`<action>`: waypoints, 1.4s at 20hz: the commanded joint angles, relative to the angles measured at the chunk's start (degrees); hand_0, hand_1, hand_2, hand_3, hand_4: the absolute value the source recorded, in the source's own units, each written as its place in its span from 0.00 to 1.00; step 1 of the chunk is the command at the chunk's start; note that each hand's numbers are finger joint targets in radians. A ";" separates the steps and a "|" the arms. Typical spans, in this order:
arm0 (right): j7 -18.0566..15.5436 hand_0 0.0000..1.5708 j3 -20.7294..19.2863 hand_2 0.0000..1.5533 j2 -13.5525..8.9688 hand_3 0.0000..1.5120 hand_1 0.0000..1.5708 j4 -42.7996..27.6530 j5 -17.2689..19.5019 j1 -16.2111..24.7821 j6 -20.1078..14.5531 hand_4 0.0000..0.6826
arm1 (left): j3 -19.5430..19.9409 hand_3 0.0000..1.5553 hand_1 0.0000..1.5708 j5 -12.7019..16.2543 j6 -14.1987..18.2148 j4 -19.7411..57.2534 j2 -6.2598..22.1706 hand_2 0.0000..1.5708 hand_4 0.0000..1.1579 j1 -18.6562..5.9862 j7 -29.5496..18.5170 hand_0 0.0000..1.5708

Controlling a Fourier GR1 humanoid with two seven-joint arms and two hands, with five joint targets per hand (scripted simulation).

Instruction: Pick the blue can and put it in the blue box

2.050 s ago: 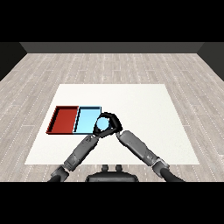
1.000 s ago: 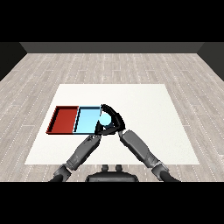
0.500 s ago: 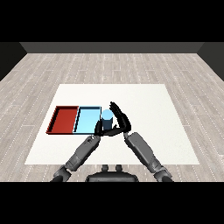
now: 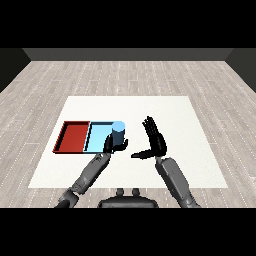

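Just left of the frame's centre, the blue can (image 4: 118,133) stands upright at the right edge of the blue tray (image 4: 98,136), with the red tray (image 4: 73,136) beside it. The left hand (image 4: 111,144) curls round the can's base. The right hand (image 4: 154,140), released with fingers straight, hangs apart to the right.

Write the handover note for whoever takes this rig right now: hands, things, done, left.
Right hand: open, fingers straight, thumb out to the side, holding nothing, right of the can.
Left hand: low at the near right corner of the light blue tray, just in front of the can; it grips the can.
Blue can: upright at the blue tray's right end.
Red tray: left of the blue one.
Done: can is at the blue tray.
Left: put it inside with the left hand, then let go.
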 commanded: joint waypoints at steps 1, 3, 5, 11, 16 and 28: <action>0.07 0.00 -3.79 0.00 -3.25 0.00 0.00 -8.69 -2.56 6.97 1.76 0.00 | 2.33 0.96 1.00 -1.14 -0.74 5.00 -1.21 1.00 0.97 -0.68 -2.03 1.00; 0.38 0.00 -6.30 0.00 -6.16 0.00 0.00 -13.01 -4.72 11.13 3.51 0.00 | 3.13 0.96 1.00 -1.96 0.00 1.80 2.07 1.00 0.98 -1.09 0.48 1.00; -3.91 0.00 -10.85 0.00 -6.85 0.00 0.00 -9.47 -6.12 11.28 5.87 0.00 | 5.28 0.96 1.00 -1.07 -0.78 3.74 2.54 1.00 0.98 -3.18 3.05 1.00; -0.36 0.00 -13.99 0.00 -6.77 0.00 0.00 -9.34 -5.37 9.36 2.89 0.00 | 11.75 0.96 1.00 -0.21 -2.85 11.37 8.37 1.00 0.98 -4.74 4.52 1.00; -2.32 0.00 -13.84 0.00 -6.89 0.00 0.00 -8.22 -4.02 12.60 4.34 0.00 | 15.71 0.97 1.00 0.24 -4.95 20.39 13.54 1.00 0.94 -8.04 8.78 1.00; -3.14 0.00 -15.70 0.00 -3.68 0.00 0.00 0.60 -3.91 7.94 3.70 0.00 | 13.86 0.89 1.00 -7.89 -3.13 46.01 12.17 0.96 0.85 -20.01 16.45 1.00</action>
